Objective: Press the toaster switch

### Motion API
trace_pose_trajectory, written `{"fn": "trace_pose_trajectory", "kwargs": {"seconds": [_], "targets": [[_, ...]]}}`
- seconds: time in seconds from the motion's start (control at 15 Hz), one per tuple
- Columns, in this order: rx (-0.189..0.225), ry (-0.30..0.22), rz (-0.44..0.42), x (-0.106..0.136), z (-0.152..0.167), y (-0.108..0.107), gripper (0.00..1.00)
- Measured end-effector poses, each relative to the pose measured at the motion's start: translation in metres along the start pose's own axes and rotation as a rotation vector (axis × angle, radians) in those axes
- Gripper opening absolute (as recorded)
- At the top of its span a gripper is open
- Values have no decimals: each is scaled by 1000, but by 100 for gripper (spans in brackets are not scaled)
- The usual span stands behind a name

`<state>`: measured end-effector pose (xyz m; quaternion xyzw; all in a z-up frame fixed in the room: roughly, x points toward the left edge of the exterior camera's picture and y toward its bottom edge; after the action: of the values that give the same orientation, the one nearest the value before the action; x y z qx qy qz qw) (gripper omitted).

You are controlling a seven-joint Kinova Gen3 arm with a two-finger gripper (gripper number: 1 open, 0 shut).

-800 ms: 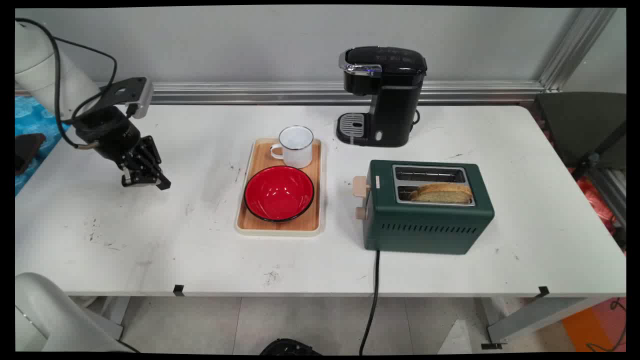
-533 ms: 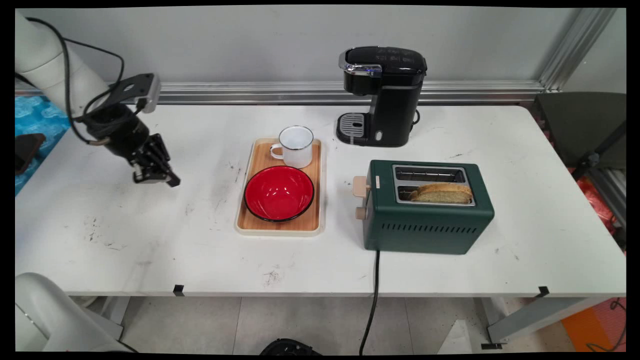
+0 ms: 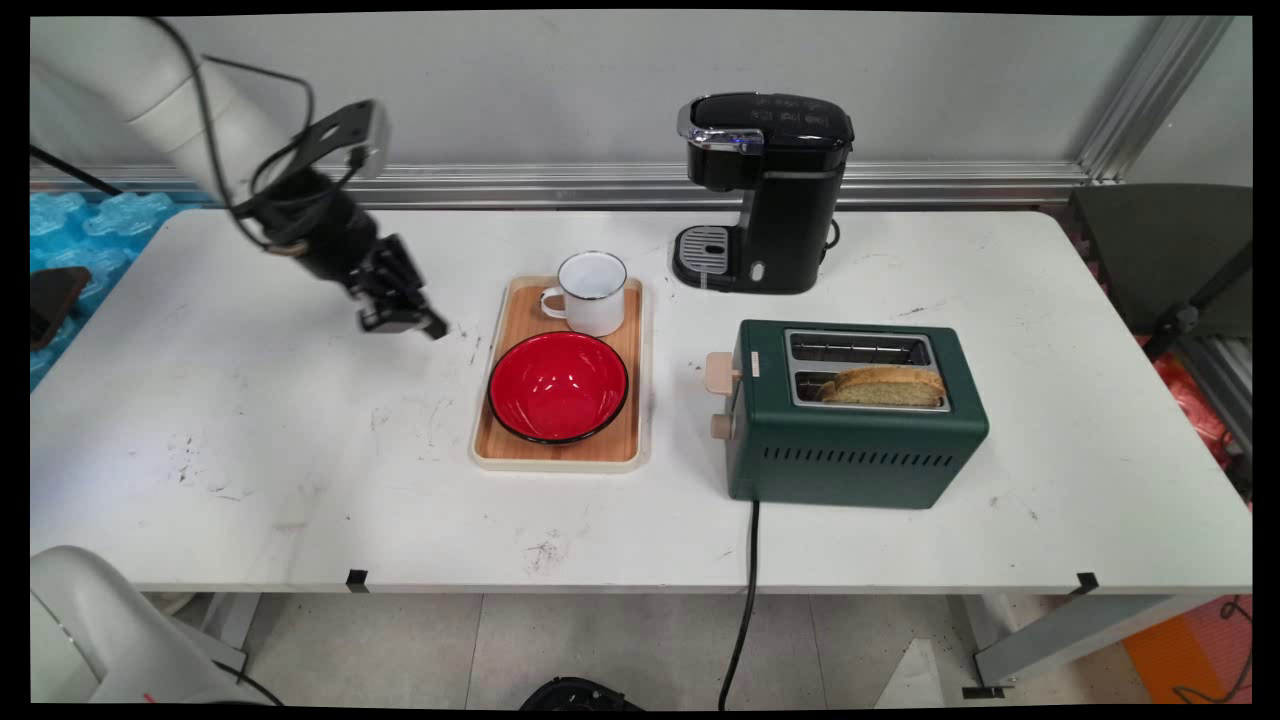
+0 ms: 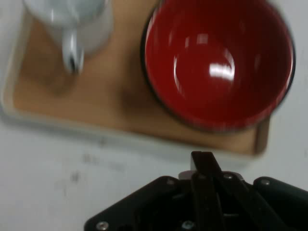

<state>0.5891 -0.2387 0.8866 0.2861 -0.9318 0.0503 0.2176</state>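
My black gripper hangs over the white table just left of the wooden tray, its fingers shut with nothing between them. A red bowl sits on the near part of the tray, and a white enamel mug stands behind it. In the hand view the shut gripper points at the tray. The red bowl lies straight ahead there, and the mug is at the upper left with its handle toward me.
A green toaster stands right of the tray with a slice of bread in its near slot; its black cord drops over the front edge. A black coffee machine stands at the back by the wall.
The arm has swung right and slightly toward the back, bringing the gripper from the table's left side to just beside the tray. Its fingers stay shut.
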Motion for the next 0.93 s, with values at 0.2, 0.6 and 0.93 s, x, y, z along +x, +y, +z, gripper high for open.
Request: {"fn": "trace_pose_trajectory", "kwargs": {"seconds": [0.2,0.6,0.93], "targets": [[-2,62,21,27,8,5,0],[-21,184,56,88,32,27,0],[-42,266,80,133,48,45,0]]}}
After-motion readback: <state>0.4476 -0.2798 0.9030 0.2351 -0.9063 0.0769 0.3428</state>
